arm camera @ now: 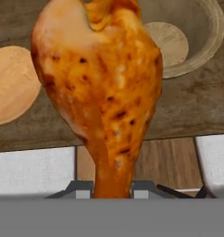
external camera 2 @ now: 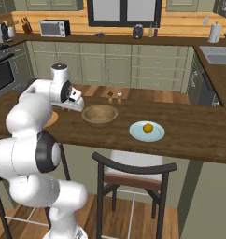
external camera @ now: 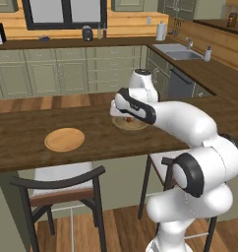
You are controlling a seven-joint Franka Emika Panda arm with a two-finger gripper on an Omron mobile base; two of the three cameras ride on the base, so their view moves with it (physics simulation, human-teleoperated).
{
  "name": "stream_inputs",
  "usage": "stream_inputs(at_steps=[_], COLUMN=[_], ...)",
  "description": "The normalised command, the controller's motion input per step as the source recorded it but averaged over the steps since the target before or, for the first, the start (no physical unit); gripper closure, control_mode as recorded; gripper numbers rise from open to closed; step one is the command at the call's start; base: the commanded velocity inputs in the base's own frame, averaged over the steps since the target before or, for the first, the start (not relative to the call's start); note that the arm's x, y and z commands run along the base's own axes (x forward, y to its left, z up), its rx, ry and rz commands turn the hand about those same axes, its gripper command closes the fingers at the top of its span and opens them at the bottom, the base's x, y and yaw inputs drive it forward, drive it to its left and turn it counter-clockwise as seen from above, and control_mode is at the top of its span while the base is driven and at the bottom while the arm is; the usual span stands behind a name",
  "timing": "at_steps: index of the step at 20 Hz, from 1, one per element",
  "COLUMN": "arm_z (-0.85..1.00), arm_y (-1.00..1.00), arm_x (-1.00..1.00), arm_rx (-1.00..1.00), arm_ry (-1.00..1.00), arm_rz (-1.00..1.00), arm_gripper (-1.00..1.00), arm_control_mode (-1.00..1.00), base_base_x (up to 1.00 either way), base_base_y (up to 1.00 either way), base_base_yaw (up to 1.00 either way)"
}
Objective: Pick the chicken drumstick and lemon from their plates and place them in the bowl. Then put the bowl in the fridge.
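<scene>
The white arm reaches forward from its base over the dark wooden counter (external camera: 22, 133), its elbow bent and its wrist turned down above the counter's middle, close to the near edge. In the hand view the gripper (arm camera: 113, 189) is clenched on the thin bone end of the chicken drumstick (arm camera: 97, 88), which stands out from the fingers with its rounded meaty end farthest from them. The drumstick is glossy orange-brown, paler at the fat end and flecked with dark scorch spots. Beyond it in that view lie the wooden bowl (arm camera: 204, 44), its flat floor showing inside thick walls, and the flat wooden plate (arm camera: 12, 85), one to each side, both on the counter.

From the right base view the bowl (external camera 2: 100, 115) sits near the counter's middle, just beside the robot's hand. The lemon (external camera 2: 147, 127) rests on the pale teal plate (external camera 2: 154, 135) near the counter's front edge. In the left base view the wooden plate (external camera: 65, 139) lies well apart from the bowl (external camera: 131, 124), closer to the near edge.
</scene>
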Motion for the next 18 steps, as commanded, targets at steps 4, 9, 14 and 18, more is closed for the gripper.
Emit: stream_inputs(at_steps=[4,9,14,18], arm_z=[-0.09,-0.09,-0.14,-0.18], arm_y=[-0.58,-0.52,-0.24,0.00], arm_x=[0.14,0.12,0.42,0.48], arm_rx=[-0.08,-0.07,-0.01,0.00], arm_ry=[0.00,0.00,0.03,0.05], arm_rz=[-0.03,-0.02,-0.01,-0.01], arm_gripper=[1.00,1.00,1.00,1.00], arm_control_mode=[-1.00,-1.00,-1.00,-1.00], base_base_x=[0.00,0.00,0.00,0.00], base_base_y=[0.00,0.00,0.00,0.00], base_base_yaw=[0.00,0.00,0.00,0.00])
